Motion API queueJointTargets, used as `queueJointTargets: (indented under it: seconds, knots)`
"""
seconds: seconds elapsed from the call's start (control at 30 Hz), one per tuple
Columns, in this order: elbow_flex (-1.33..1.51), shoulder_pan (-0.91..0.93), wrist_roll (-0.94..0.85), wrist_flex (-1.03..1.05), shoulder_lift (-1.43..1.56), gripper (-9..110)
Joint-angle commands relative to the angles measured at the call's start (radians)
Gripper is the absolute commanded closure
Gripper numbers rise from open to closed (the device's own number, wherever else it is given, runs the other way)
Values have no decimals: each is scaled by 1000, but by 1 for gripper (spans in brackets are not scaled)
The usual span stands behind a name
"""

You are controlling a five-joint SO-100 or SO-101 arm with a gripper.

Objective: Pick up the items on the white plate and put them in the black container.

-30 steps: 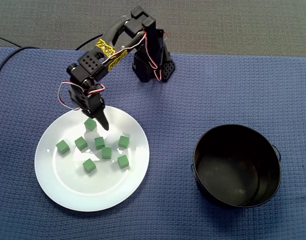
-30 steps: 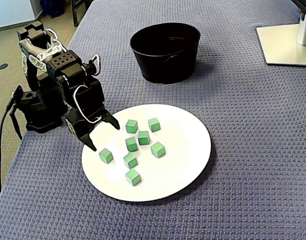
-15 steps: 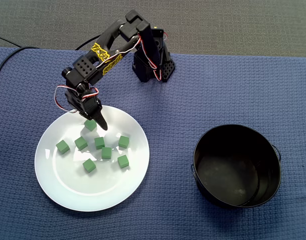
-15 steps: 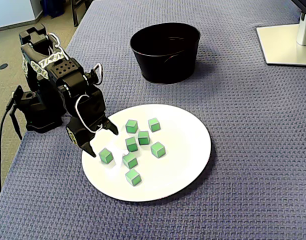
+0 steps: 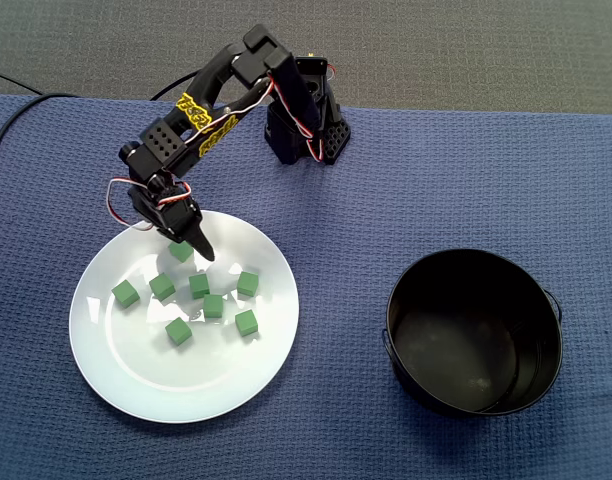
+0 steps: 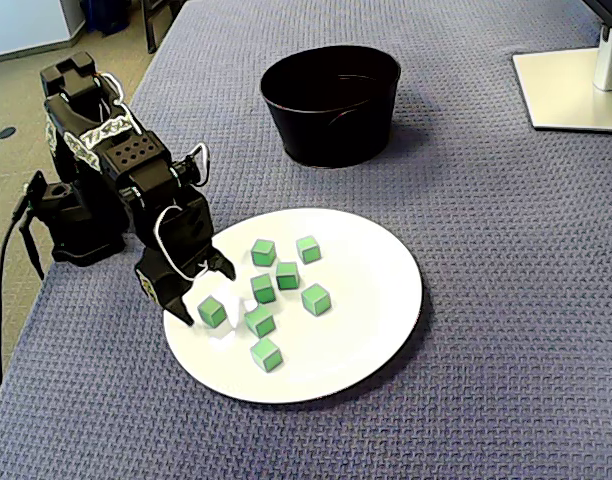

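- The tool [image 6: 208, 297] is seen lowered over the near-arm edge of the white plate [image 6: 371, 300], with its jaws spread apart and nothing gripped.
- One green cube [image 6: 212, 311] is found between the two fingers in a fixed view; one finger [image 6: 183, 310] is placed just beside it, and whether it touches cannot be told.
- In the fixed view from above, the same tool [image 5: 184, 243] is shown at the top of the plate [image 5: 216, 385], and the cube under it [image 5: 181, 252] is partly covered by the dark finger [image 5: 203, 250].
- Eight green cubes are counted on the plate in both fixed views, all lying flat and apart from each other.
- The other seven cubes [image 5: 214, 305] are gathered loosely near the middle of the plate, one of them [image 5: 125, 293] set off toward the left rim in the view from above.
- The black bucket [image 5: 398, 300] is stood upright on the tabletop, well apart from the plate, to the right in the view from above; no cube is seen inside it.
- In the other fixed view the bucket [image 6: 331, 125] is seen beyond the plate.
- The tabletop is covered by a blue woven cloth [image 5: 466, 180].
- The arm's base [image 5: 306, 130] is fixed at the far edge of the cloth.
- A pale flat stand [image 6: 576, 90] is seen at the top right corner of a fixed view.
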Motion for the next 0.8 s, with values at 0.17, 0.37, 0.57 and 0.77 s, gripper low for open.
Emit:
queueJointTargets:
  seconds: [0.17, 0.37, 0.57, 0.77]
  knots:
    - [-54, -2, -3, -61, -5, 70]
    - [-43, -8, -6, -80, -8, 74]
    - [-28, -14, -5, -95, -11, 92]
    - [-3, -18, -15, -95, -11, 100]
